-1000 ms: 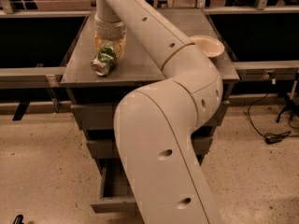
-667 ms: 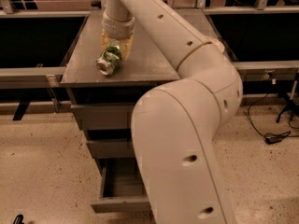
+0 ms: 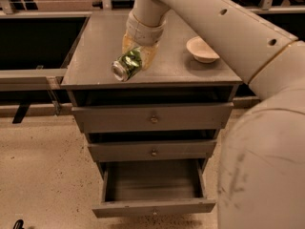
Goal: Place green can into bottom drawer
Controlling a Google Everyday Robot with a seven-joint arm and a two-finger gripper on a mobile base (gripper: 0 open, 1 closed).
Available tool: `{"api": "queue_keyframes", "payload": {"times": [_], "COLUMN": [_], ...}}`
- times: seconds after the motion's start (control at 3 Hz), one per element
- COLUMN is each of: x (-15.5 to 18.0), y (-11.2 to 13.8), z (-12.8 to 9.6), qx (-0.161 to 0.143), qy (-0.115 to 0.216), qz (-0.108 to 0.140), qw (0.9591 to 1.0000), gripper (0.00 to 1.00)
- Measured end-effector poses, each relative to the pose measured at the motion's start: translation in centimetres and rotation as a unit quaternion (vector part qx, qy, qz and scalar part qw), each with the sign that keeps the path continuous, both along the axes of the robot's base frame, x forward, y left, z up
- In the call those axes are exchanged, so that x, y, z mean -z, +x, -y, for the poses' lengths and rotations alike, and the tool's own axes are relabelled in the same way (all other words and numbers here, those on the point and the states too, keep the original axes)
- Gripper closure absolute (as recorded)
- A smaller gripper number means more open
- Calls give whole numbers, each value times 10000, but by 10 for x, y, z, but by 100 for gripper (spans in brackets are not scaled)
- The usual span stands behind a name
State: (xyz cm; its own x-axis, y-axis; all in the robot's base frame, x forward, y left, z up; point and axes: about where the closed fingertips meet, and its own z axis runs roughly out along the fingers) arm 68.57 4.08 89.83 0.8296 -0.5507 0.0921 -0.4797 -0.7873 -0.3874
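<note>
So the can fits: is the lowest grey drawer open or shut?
Open: the grey bottom drawer sticks out, inside showing. The gripper holds the dented green can above the tabletop.

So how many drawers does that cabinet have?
3, stacked: top drawer, middle drawer beneath it, and bottom drawer, pulled open. None seems hidden. The gripper holds the can over the cabinet top, near its front edge.

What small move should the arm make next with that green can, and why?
Probably swing the green can forward, out past the front edge of the cabinet top. The gripper holds it tilted above that top, while the bottom drawer stands open lower down, sticking out in front.
</note>
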Motion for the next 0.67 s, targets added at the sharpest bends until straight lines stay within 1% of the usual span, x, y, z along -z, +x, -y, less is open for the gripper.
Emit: {"api": "queue_keyframes", "payload": {"times": [0.33, 0.67], "x": [20, 32], "y": [-36, -80], "z": [8, 34], "qx": [645, 1384], "qy": [-85, -215], "qz": [-504, -1041], "qw": [9966, 9847], "gripper": [100, 100]}}
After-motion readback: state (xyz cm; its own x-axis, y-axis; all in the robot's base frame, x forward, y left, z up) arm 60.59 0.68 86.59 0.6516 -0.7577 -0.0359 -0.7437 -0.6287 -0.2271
